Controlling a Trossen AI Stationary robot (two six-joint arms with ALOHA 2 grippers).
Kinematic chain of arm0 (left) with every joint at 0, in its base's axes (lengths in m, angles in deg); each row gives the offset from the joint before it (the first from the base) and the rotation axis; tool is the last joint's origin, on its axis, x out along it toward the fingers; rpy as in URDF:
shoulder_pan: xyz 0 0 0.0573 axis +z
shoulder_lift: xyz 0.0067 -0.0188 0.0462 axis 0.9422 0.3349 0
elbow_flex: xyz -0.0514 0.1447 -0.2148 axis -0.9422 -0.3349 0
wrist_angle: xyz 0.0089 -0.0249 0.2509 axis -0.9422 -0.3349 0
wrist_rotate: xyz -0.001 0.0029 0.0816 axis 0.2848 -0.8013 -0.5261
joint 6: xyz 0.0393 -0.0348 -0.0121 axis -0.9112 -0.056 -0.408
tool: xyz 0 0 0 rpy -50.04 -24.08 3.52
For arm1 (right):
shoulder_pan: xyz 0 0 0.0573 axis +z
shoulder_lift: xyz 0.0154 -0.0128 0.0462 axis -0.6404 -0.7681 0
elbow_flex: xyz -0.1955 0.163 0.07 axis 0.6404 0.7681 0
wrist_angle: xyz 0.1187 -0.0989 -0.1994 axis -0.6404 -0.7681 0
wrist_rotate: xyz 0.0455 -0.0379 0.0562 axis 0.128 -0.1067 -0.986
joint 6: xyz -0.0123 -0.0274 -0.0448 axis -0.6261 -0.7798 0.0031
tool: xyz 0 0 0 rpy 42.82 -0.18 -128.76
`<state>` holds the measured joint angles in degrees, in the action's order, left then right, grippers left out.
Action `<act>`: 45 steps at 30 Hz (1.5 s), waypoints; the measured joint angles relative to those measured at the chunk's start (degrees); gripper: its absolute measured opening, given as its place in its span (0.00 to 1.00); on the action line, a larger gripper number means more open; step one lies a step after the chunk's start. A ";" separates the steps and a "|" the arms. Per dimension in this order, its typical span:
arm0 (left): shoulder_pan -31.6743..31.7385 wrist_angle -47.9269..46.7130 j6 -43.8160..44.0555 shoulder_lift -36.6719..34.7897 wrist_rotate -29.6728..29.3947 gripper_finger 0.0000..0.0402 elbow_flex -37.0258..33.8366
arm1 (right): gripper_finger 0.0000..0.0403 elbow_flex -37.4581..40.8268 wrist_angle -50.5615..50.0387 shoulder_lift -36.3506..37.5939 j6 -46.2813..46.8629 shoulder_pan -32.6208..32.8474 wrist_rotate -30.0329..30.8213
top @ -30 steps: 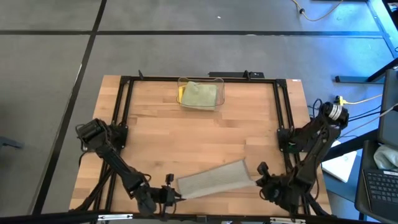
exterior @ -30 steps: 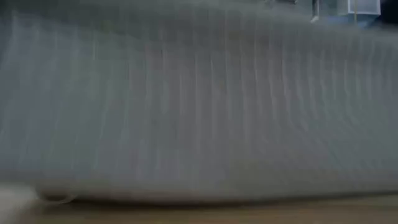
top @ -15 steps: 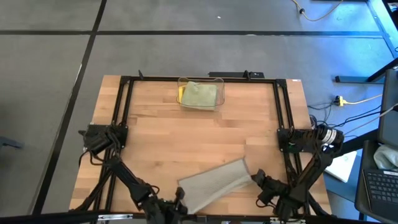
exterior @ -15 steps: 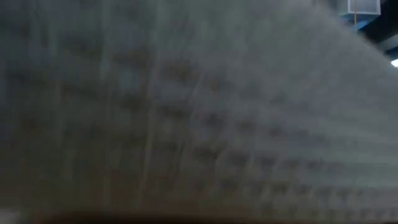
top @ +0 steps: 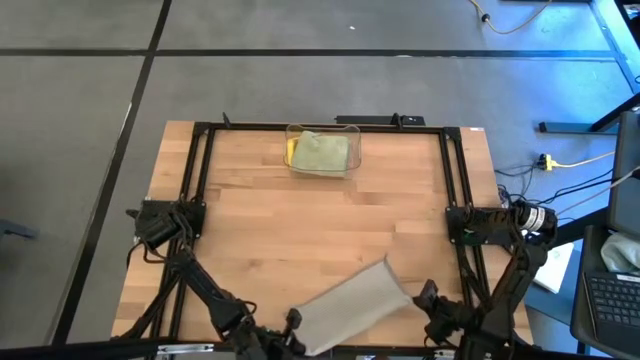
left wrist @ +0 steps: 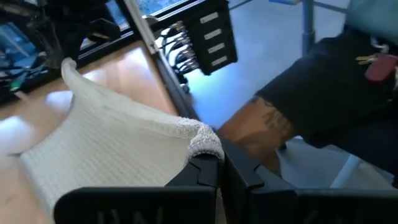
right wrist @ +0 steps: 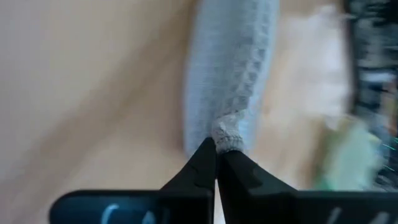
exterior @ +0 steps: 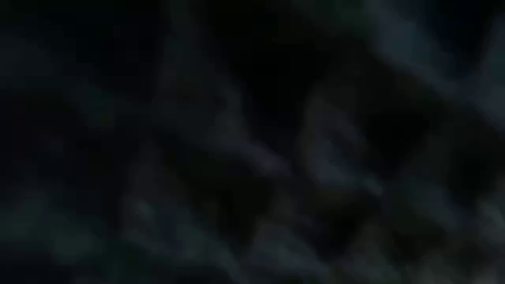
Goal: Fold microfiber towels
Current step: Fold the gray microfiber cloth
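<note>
Grey towel lay at bottom centre of high view, long axis running diag. from lower left to upper right. Left gripper pinched tight on its lower-left corner at bottom edge of frame; right gripper clamped on the lower-right corner, just beside it. Cloth spanned btwn both, so neither arm nearer. Other towels sat in clear bin at top centre, well apart. Low view blocked, prob. by cloth. Next move likely turns on that diag. span.
</note>
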<state>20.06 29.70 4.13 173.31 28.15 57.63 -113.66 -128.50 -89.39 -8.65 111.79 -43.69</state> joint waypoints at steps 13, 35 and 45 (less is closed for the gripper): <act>-3.03 -0.10 -8.95 -1.52 -11.92 0.00 11.89 | 0.01 -15.30 -32.48 1.83 20.80 0.96 15.23; -1.99 -79.80 88.96 -1.18 -35.31 0.00 3.82 | 0.02 11.35 -15.22 2.55 34.88 -22.37 12.27; -2.73 -72.74 110.75 -1.18 -27.02 0.00 -15.26 | 0.03 26.02 0.08 3.87 29.73 -34.16 11.48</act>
<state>17.33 -43.04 114.88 172.13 1.13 42.37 -87.64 -128.42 -85.52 21.08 77.63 -32.21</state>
